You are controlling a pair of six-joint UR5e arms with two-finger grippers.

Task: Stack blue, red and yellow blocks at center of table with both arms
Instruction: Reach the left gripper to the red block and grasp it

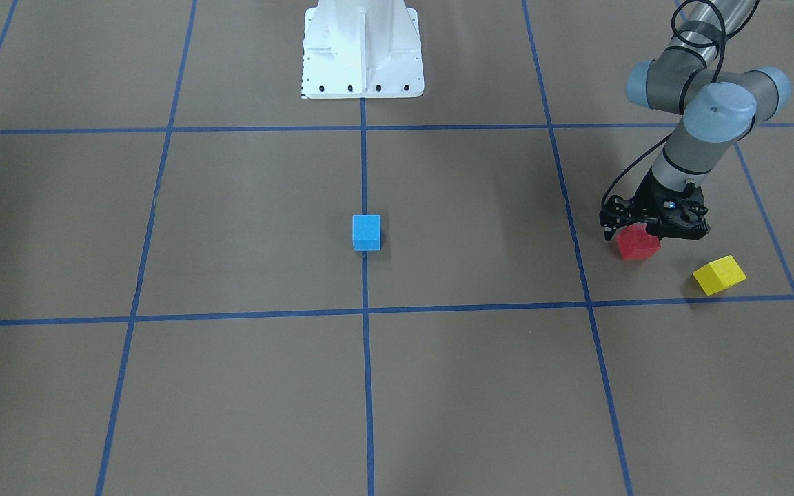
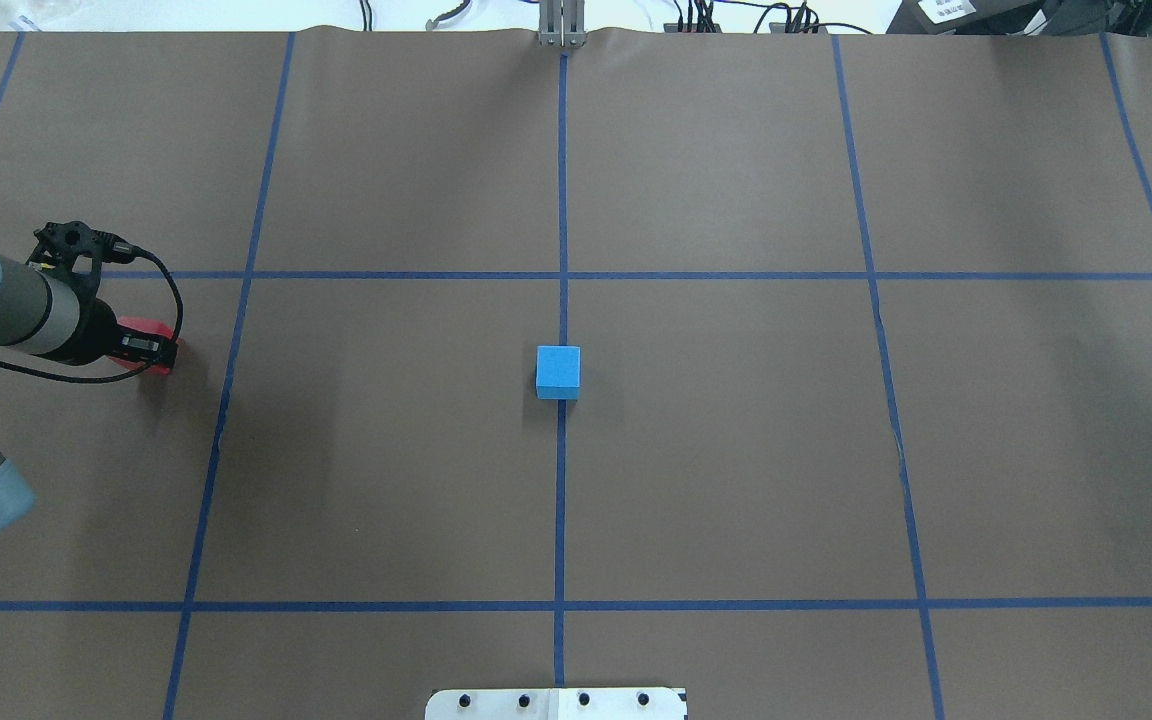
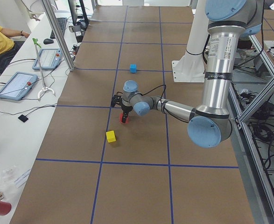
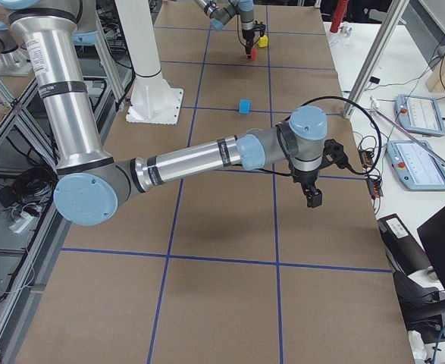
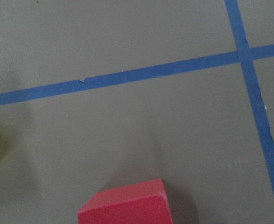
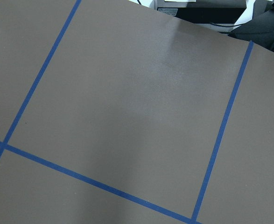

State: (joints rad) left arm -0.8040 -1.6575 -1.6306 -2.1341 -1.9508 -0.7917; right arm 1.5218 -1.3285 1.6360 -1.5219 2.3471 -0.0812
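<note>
Exterior front-facing view: the table [image 1: 231, 227], taped into a grid, carries the three blocks singly, so no stacking is done yet. My left arm [image 1: 693, 138] reaches down over an outer cell because two of the blocks lie there. My right arm [image 4: 207, 155] hangs over bare table, well apart from my left gripper, and I cannot tell whether the right gripper [image 4: 311, 196] is spread or closed. My left gripper [image 1: 648, 227] stands low over the red block [image 1: 638, 246], jaws apparently spread and nothing lifted; I judge it is placed for a grasp. The yellow block [image 1: 719, 275] sits near that gripper, on its outer side. The blue block [image 1: 366, 232] waits well apart from it at table centre, as base.
</note>
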